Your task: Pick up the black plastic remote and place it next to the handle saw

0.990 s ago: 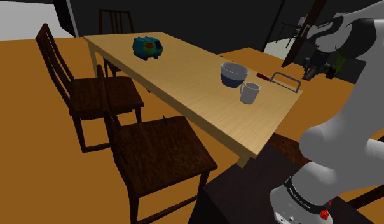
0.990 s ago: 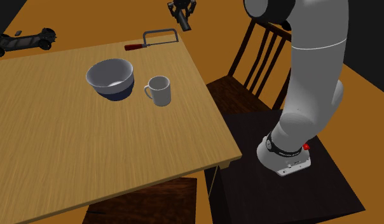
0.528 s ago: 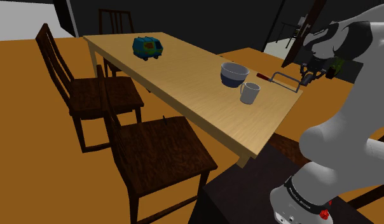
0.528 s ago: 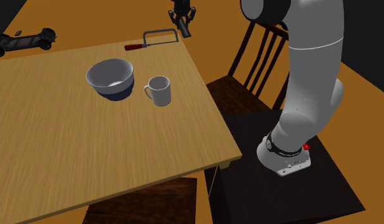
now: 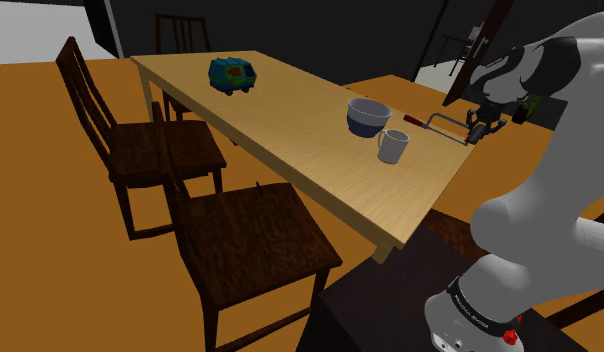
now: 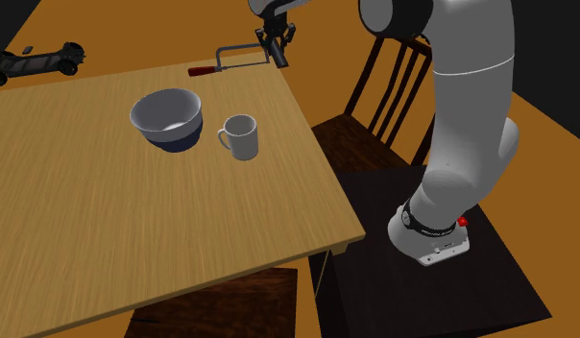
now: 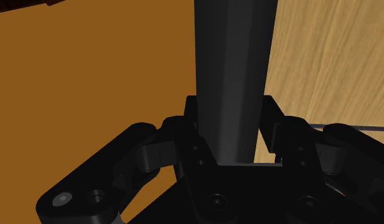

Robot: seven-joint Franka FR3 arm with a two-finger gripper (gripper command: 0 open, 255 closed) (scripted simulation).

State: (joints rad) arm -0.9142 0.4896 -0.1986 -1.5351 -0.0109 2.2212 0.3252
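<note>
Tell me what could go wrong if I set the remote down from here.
1. The remote, clasped in the gripper, hangs right over the edge of the table, with the floor beside it. Released here, it may tip off.
2. The gripper is close to the far end of the saw. Lowering straight down could knock the saw toward the corner.

We take this for a home dining room. We see a long wooden table (image 5: 290, 122) with dark chairs (image 5: 148, 150) beside it, a bowl (image 5: 367, 116) and a mug (image 5: 391, 148) on top.
</note>
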